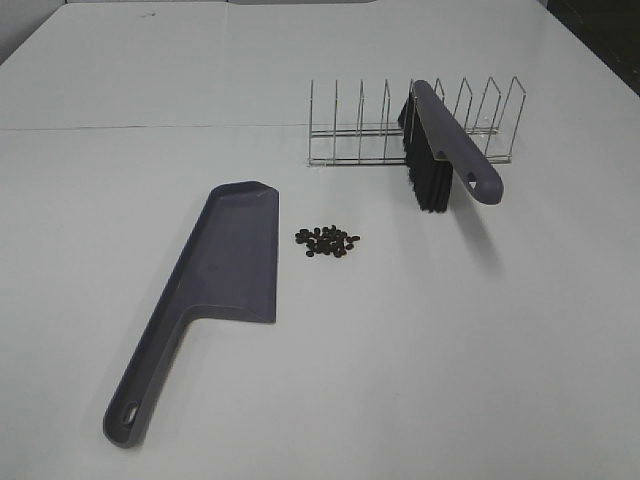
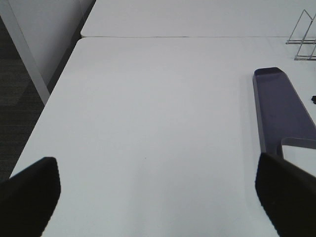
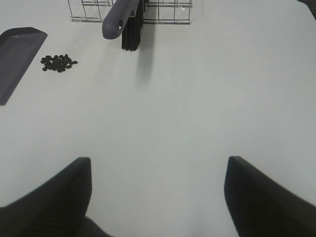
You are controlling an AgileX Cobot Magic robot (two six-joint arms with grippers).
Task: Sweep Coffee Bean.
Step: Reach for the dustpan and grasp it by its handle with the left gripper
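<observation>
A small cluster of dark coffee beans (image 1: 327, 241) lies on the white table (image 1: 420, 350), also in the right wrist view (image 3: 58, 62). A grey-purple dustpan (image 1: 215, 290) lies just left of the beans, handle toward the front; it also shows in the left wrist view (image 2: 281, 108) and right wrist view (image 3: 15, 57). A brush with a grey handle (image 1: 455, 140) and black bristles (image 1: 425, 175) leans in a wire rack (image 1: 360, 125) behind the beans. My left gripper (image 2: 158, 195) and right gripper (image 3: 158, 195) are open and empty, far from these things.
The table's left edge (image 2: 54, 94) shows in the left wrist view, with dark floor beyond. A seam between two tables (image 1: 150, 128) runs across the back. The wire rack also shows in the right wrist view (image 3: 94, 12).
</observation>
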